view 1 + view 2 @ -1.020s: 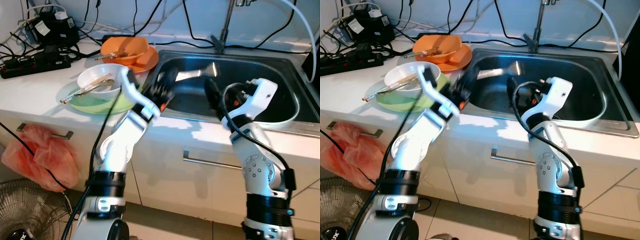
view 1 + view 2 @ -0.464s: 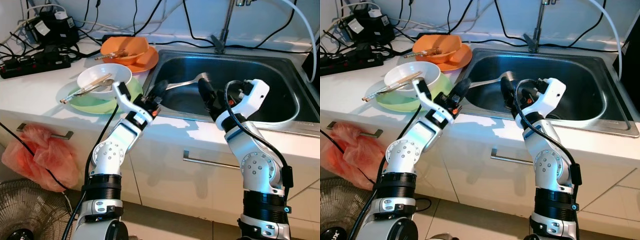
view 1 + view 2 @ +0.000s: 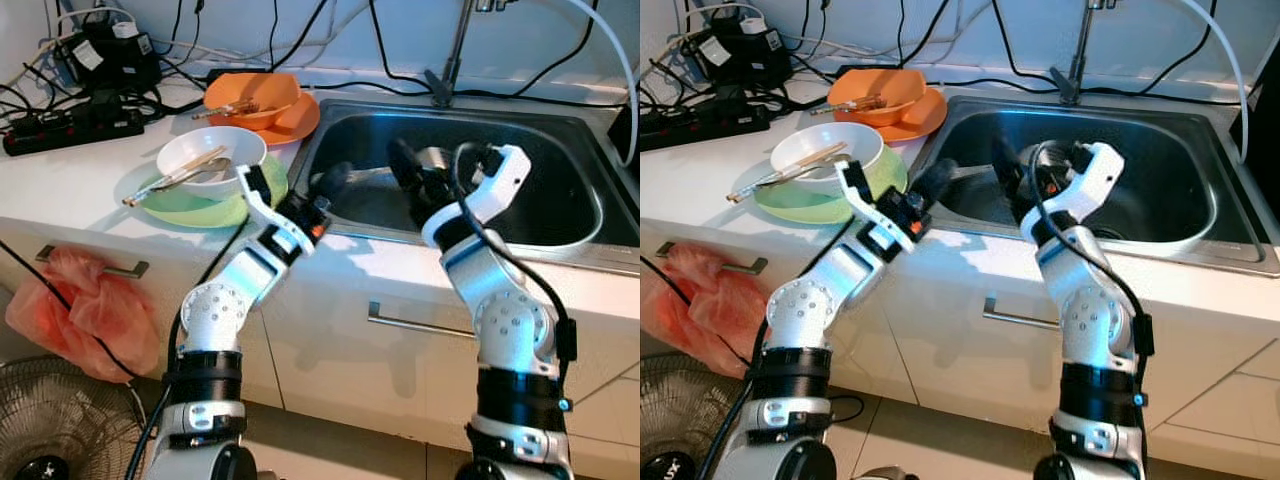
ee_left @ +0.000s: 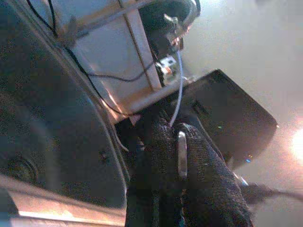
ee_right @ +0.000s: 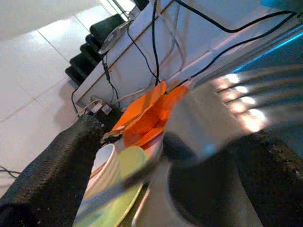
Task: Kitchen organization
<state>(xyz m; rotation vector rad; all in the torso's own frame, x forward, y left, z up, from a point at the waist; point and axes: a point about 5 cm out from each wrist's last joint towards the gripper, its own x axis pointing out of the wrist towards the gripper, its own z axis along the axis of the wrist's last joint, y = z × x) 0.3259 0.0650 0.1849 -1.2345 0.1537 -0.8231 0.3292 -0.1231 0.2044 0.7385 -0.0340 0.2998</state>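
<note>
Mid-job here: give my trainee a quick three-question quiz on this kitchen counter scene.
1. True or false: the white ceramic bowl holding chopsticks rests on the light green plate.
2. Which gripper pinches the thin metal fork?
3. The orange bowl sits on: A) an orange plate; B) a black power strip; C) the sink floor.
Key: 1 true; 2 left gripper; 3 A.

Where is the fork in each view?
Left eye: fork over the sink's left half, handle in the left gripper.
Right eye: same spot, handle crossing the basin's left part.
Left wrist: handle end between the black fingers.
Right wrist: blurred tines, close up.
Shared landmark: the sink.
</note>
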